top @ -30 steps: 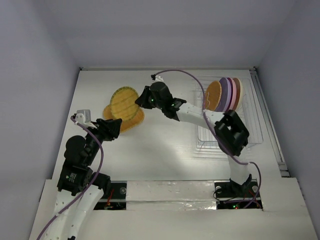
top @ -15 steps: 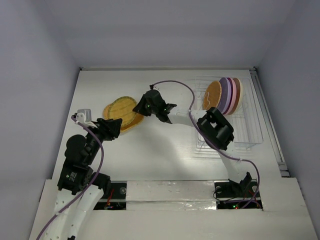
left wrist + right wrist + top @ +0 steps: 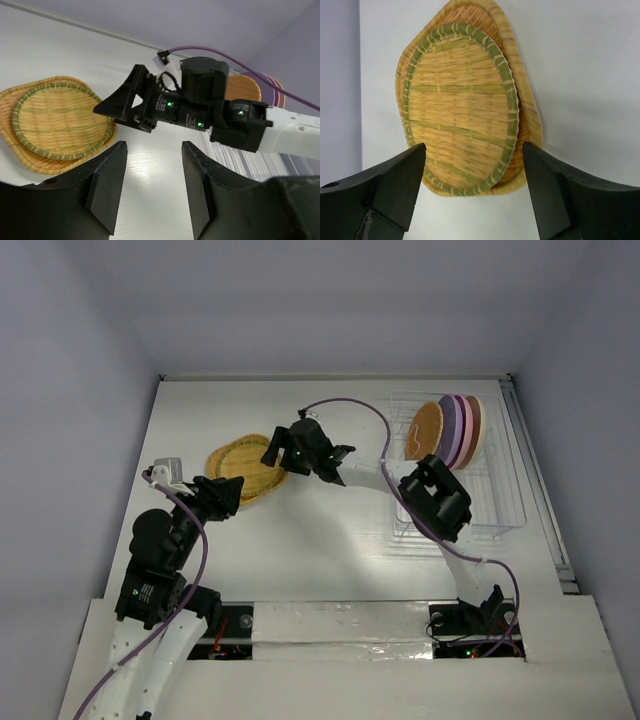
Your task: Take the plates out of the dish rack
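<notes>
While your right pincer (image 3: 474, 149) is hanging spread wide with nothing between its fingers, it is hovering at the edge of two woven plates that are lying stacked on the bench (image 3: 330, 560). A green-rimmed plate (image 3: 460, 110) is resting on top of a larger orange rounded-square plate (image 3: 529, 120), whose border is showing around it. Whether the fingertips are touching the stack, you cannot tell from these views. Your left pincer (image 3: 153, 147) is hovering near the stack's near side, its fingers standing partly apart and pinching nothing. Through the gap you are seeing bare bench and the right arm's wrist beyond. Well apart to the right, the dish rack (image 3: 497, 508) is sitting on the bench with four plates standing upright and packed close in its far slots. They are running from an orange woven plate (image 3: 427, 430) through a lavender plate (image 3: 450, 430) and a pink plate (image 3: 464, 426) to a tan plate (image 3: 475, 420) at the right end.
</notes>
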Tool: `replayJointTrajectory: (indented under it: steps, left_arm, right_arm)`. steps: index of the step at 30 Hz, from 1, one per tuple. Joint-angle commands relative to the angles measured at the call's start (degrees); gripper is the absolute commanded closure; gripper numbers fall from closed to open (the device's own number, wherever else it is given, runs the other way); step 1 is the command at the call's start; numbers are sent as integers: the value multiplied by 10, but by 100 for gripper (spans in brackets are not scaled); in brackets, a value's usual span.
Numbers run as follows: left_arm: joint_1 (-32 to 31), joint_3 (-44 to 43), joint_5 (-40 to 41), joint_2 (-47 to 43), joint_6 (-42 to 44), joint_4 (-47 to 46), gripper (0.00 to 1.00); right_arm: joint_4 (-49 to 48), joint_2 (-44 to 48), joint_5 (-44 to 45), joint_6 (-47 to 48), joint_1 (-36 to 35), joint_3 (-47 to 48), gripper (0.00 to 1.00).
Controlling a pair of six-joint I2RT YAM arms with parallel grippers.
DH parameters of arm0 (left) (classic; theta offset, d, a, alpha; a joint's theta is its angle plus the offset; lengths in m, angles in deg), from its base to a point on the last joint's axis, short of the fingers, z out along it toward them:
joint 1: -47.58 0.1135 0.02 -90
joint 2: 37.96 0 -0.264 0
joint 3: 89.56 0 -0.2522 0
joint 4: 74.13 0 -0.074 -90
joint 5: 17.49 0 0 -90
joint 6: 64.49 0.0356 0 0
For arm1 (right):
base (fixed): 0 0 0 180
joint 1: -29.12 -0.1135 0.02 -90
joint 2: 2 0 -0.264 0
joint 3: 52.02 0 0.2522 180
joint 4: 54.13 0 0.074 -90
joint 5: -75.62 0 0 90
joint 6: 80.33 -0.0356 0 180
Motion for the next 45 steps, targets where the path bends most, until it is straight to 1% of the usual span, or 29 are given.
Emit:
replayJointTrajectory:
  steps: [1, 4, 5, 6, 7, 8, 9, 10, 11, 12, 13, 14, 15, 16, 17, 18, 19, 21, 22, 23, 25, 26, 28, 31, 37, 42, 43, 45]
  left_arm:
    - [5, -6, -8, 5, 3, -27, 55]
    - [5, -6, -8, 1, 2, -27, 55]
    - [5, -6, -8, 1, 2, -27, 55]
    - [5, -6, -8, 0, 2, -27, 55]
    - [5, -6, -9, 0, 2, -27, 55]
    - [5, -6, -8, 0, 2, -27, 55]
    - [5, -6, -9, -1, 3, -26, 56]
    - [5, -5, -11, -1, 2, -28, 59]
    - [5, -5, -12, -2, 2, -28, 62]
    - [5, -6, -12, -2, 2, -29, 65]
    - [5, -4, -11, -5, 3, -29, 72]
    - [5, -5, -8, -5, 2, -28, 76]
    - [5, -5, -4, -6, 2, -27, 81]
    - [5, -6, 0, -9, 1, -25, 88]
    - [5, -6, 5, -9, 1, -25, 90]
    - [5, -7, 4, -9, 1, -23, 91]
    - [5, -6, 4, -8, 2, -24, 91]
    - [5, -6, 2, -8, 1, -24, 90]
    - [5, -6, 1, -7, 2, -24, 85]
    - [5, -6, -1, -8, 2, -24, 83]
    - [5, -6, -4, -6, 2, -26, 76]
    - [5, -6, -3, -7, 2, -26, 74]
    - [5, -6, -2, -6, 1, -25, 69]
    - [5, -6, -3, -6, 1, -25, 65]
    - [5, -6, -3, -5, 2, -25, 62]
    - [5, -6, -1, -3, 1, -25, 62]
    - [5, -6, -1, -3, 1, -25, 62]
    - [5, -6, -2, -3, 1, -25, 62]
  right_arm:
    - [45, 75, 43, 73, -3, 6, 17]
    - [103, 110, 79, 122, -3, 2, 16]
    - [110, 124, 94, 130, -3, -6, 22]
    - [121, 166, 125, 147, -3, -34, 32]
    - [121, 192, 140, 157, -3, -35, 47]
    - [119, 222, 161, 169, -3, -79, 84]
    - [125, 253, 214, 189, -3, -100, 96]
    - [133, 313, 238, 198, -3, -119, 100]
    - [141, 343, 261, 207, 10, -156, 100]
    - [161, 370, 298, 221, 19, -171, 100]
    - [176, 398, 313, 225, 28, -185, 100]
    - [184, 449, 327, 232, 50, -200, 100]
    - [199, 472, 343, 239, 64, -228, 100]
    - [206, 494, 345, 240, 82, -241, 100]
    - [213, 527, 343, 244, 100, -253, 100]
    - [221, 541, 341, 247, 137, -274, 100]
    - [222, 552, 338, 250, 155, -284, 100]
    - [218, 566, 322, 262, 189, -302, 91]
    - [211, 568, 300, 267, 214, -314, 85]
    - [205, 567, 290, 271, 223, -318, 76]
    - [203, 555, 291, 278, 242, -313, 68]
    - [202, 549, 294, 279, 249, -311, 64]
    - [208, 528, 295, 281, 268, -302, 63]
    - [201, 510, 286, 278, 278, -299, 61]
    - [180, 449, 265, 278, 303, -297, 61]
    - [154, 412, 249, 290, 316, -289, 61]
    - [153, 409, 250, 293, 316, -282, 62]
    - [151, 405, 255, 303, 316, -278, 66]
